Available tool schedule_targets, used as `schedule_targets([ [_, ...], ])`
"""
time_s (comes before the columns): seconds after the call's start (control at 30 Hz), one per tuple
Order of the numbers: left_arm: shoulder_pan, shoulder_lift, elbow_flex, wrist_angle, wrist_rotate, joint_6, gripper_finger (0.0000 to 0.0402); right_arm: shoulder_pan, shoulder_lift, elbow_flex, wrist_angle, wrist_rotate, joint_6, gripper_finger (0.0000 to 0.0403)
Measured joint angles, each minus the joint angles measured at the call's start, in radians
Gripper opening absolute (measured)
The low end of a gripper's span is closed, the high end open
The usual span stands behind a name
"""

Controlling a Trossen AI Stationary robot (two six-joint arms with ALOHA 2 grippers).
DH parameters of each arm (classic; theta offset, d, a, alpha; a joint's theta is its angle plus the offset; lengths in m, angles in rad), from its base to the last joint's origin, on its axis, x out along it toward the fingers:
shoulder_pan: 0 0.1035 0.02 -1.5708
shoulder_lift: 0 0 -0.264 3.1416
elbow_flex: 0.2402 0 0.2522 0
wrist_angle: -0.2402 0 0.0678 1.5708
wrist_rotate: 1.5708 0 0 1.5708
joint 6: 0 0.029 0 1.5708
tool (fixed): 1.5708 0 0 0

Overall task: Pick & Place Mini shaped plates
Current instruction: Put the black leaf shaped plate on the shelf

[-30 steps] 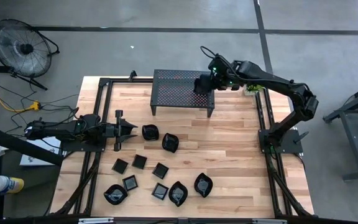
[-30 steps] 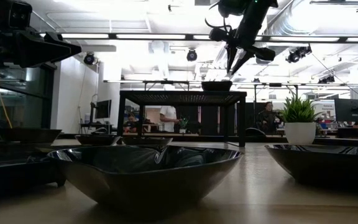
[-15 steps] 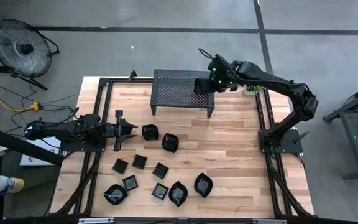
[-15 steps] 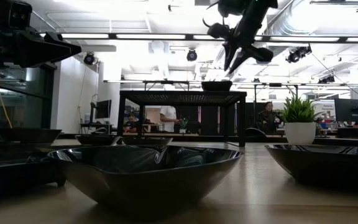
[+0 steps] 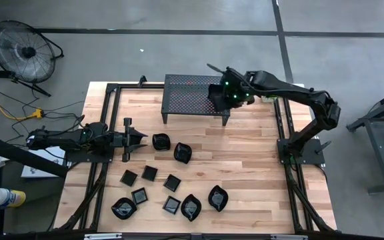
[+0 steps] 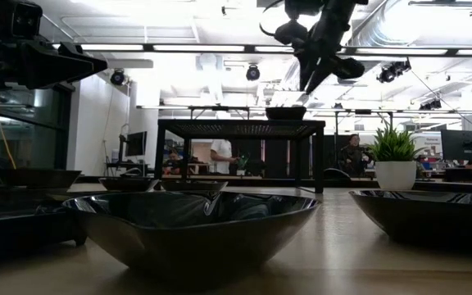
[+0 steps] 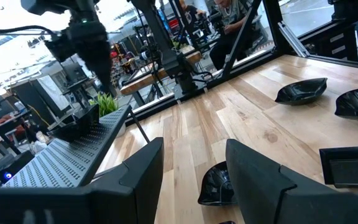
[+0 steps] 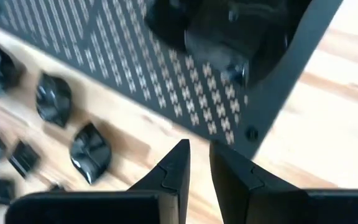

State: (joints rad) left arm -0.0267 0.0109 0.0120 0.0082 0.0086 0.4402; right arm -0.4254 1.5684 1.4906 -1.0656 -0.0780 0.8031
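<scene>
Hovering empty above the rack (image 5: 191,95) — right gripper (image 8: 198,163), fingers narrowly apart.

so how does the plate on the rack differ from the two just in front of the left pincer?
The plate on the rack sits raised on the perforated rack, alone, under the right pincer. The two plates by the left pincer and, lie on the wooden table, near each other. All are glossy black.

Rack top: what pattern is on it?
Black rack, perforated with rows of small holes; clearest in the right wrist view.
</scene>
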Motion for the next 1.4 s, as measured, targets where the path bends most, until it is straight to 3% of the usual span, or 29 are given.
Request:
schedule_targets([
  [0.37, 0.0, 0.0, 0.0, 0.0, 0.0, 0.0, 0.017, 0.143, 0.0, 0.0, -0.143, 0.075, 0.043, 0.0052],
  [0.77, 0.0, 0.0, 0.0, 0.0, 0.0, 0.0, 0.017, 0.357, 0.0, 0.0, -0.149, 0.107, 0.197, 0.0046],
  [1.2, 0.0, 0.0, 0.0, 0.0, 0.0, 0.0, 0.017, 0.612, 0.0, 0.0, -0.147, 0.246, 0.438, 0.005],
  [1.4, 0.0, 0.0, 0.0, 0.0, 0.0, 0.0, 0.017, 0.707, 0.0, 0.0, -0.129, 0.256, 0.496, 0.0052],
])
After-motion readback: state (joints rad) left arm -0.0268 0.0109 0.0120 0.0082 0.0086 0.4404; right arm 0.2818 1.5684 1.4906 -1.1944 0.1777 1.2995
